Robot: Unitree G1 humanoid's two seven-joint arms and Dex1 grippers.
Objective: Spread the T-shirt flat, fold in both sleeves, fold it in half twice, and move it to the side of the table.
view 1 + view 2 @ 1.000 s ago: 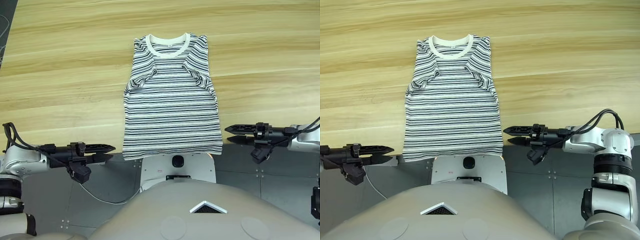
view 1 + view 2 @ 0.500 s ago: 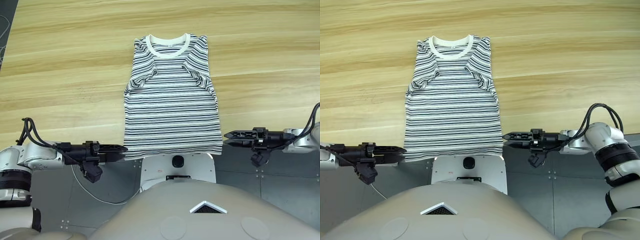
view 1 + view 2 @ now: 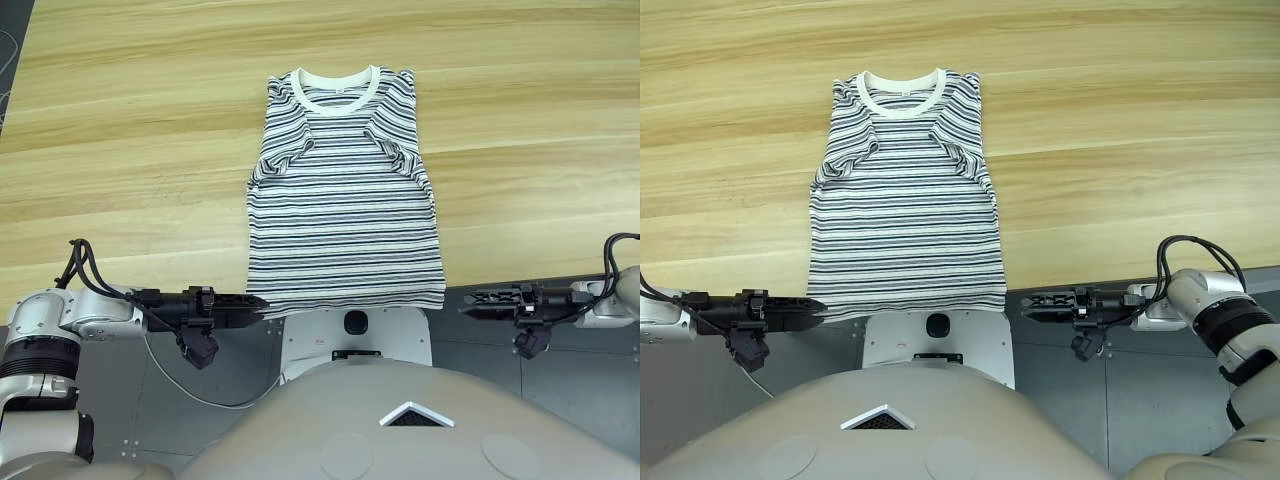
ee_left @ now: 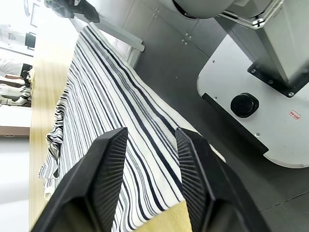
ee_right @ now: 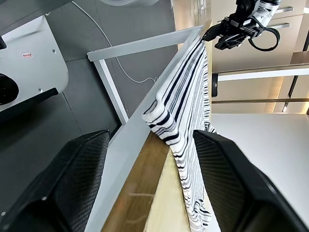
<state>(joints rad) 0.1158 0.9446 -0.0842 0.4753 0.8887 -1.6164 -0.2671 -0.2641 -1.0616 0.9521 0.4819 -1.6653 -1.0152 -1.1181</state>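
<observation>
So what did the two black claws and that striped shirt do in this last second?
The left gripper slid inward along the near edge of the light wooden table, and its tips came up to the lower left corner of the black-and-white striped T-shirt. The right gripper sank lower, toward the robot, and drew slightly away from the hem. Both are open; neither took hold. The shirt lies as before.

Pale wood-grain table [image 3: 120,150] spans the view; grey bolted floor panels [image 3: 570,380] lie along its near edge, dark floor [image 3: 12,20] past its left end.
</observation>
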